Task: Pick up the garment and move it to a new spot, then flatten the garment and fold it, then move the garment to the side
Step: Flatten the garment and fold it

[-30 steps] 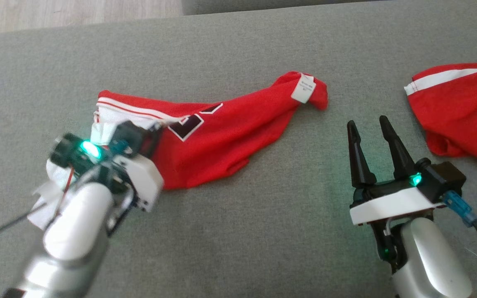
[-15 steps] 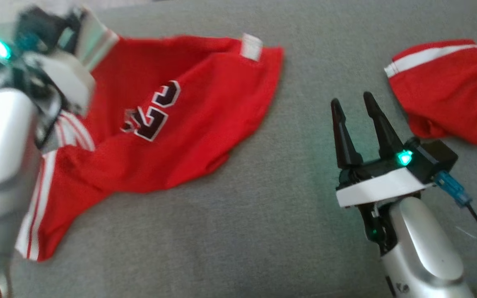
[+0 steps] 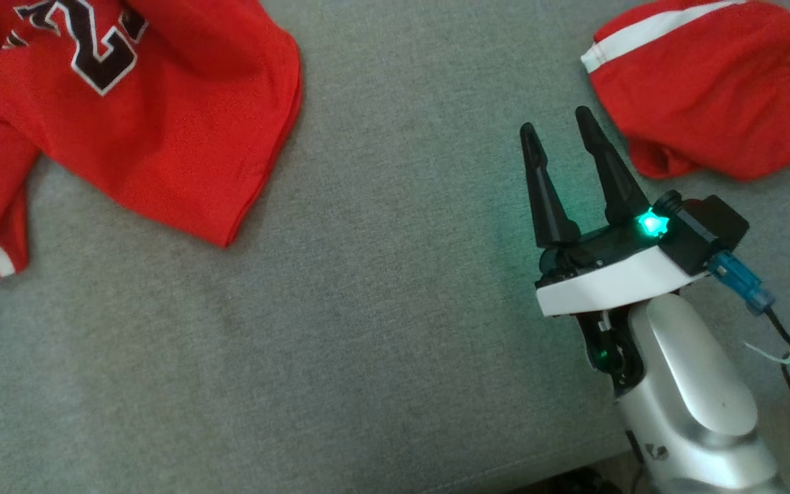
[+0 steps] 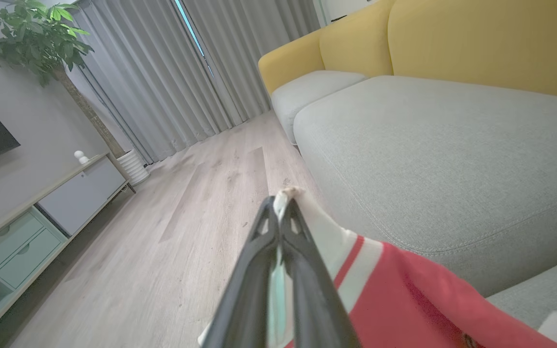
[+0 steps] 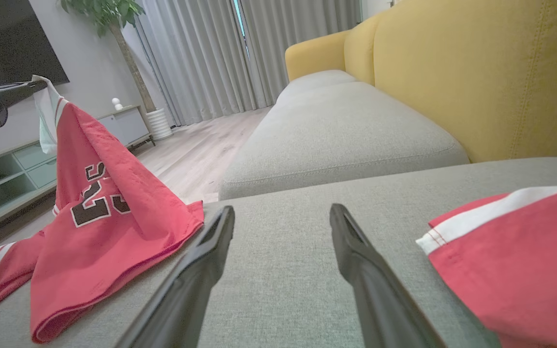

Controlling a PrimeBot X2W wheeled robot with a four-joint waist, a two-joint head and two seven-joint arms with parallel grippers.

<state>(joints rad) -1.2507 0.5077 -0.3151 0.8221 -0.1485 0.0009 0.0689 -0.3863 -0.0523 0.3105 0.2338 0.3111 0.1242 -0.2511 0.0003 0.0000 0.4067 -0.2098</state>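
The garment (image 3: 162, 137) is a red jersey with white trim and dark numerals, at the upper left of the head view. In the right wrist view it (image 5: 99, 217) hangs like a tent from one raised corner, its lower part resting on the grey cushion. My left gripper (image 4: 281, 205) is starting to open on its white-striped edge (image 4: 336, 241) and holds it up over the sofa's edge; it also appears at the far left of the right wrist view (image 5: 17, 92). My right gripper (image 3: 558, 134) stands open and empty over the cushion, well right of the garment.
A second red garment (image 3: 710, 89) with a white band lies bunched just right of my right gripper. The grey sofa cushion (image 3: 395, 309) spreads between the two. A yellow backrest (image 5: 476, 72), wooden floor (image 4: 186, 217), a low cabinet (image 4: 41, 208) and a plant (image 4: 36, 34) surround it.
The left gripper has risen up and to the left with the garment's edge, leaving the head view; the garment has unfurled and now hangs from it. The head camera has shifted. The right gripper stays open.
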